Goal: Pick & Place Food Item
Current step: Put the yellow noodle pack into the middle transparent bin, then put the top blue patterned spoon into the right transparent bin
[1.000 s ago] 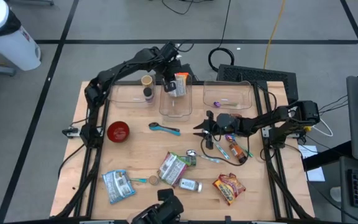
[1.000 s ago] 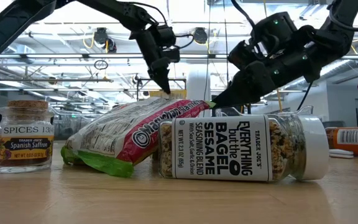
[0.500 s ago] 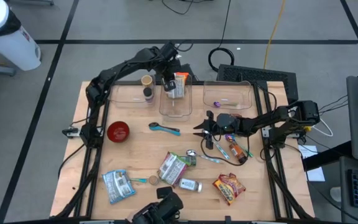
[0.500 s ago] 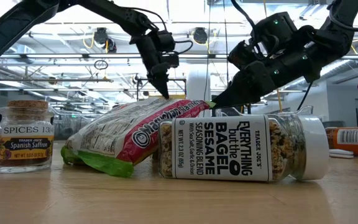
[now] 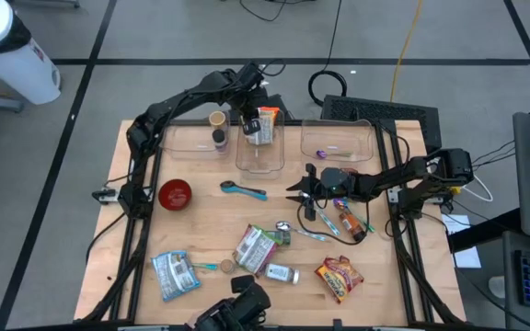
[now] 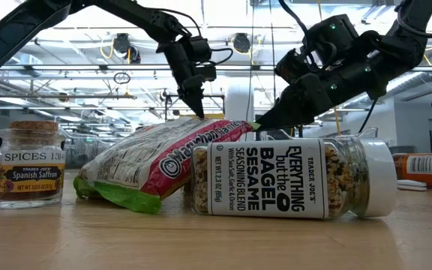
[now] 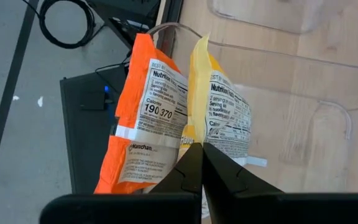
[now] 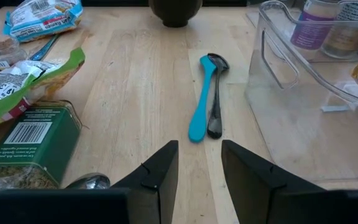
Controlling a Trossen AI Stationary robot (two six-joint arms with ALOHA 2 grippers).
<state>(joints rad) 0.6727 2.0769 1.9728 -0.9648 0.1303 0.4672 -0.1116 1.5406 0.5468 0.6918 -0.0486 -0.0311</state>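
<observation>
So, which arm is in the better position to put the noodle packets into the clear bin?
The left. Its gripper is shut on the ramen packets right over the middle clear bin. The right gripper hangs open and empty above the table, nearer the blue spoon.

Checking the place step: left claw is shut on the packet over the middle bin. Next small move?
Probably lower it a little, then open. The left claw is shut on the yellow packet, which hangs beside an orange packet over the clear bin. The right claw waits open near the blue spoon.
</observation>
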